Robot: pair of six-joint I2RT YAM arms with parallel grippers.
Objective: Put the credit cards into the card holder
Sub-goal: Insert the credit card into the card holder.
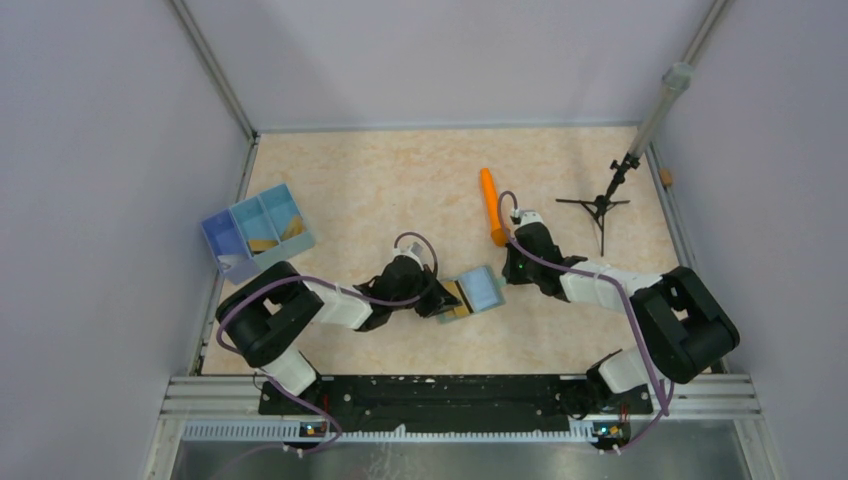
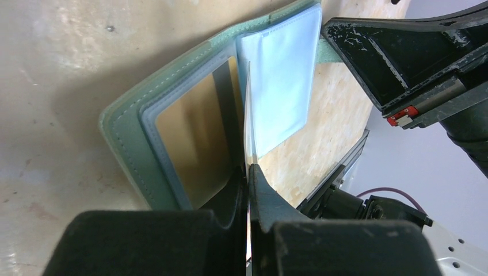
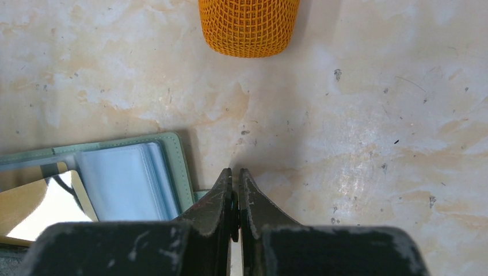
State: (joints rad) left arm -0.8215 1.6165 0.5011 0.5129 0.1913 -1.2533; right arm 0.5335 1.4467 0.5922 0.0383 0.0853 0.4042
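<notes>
The grey-green card holder lies open mid-table, pale blue inside. It also shows in the left wrist view and the right wrist view. A gold-tan credit card with a dark stripe sits in its left-hand sleeve and shows from above too. My left gripper is shut on another gold credit card, held edge-on over the holder. My right gripper is shut on the holder's green clasp tab, with the dark stud between its jaws. More gold cards lie in the blue tray.
The blue three-compartment tray stands at the left edge. An orange mesh cylinder lies just beyond the right gripper and shows in the right wrist view. A small black tripod stand is at the back right.
</notes>
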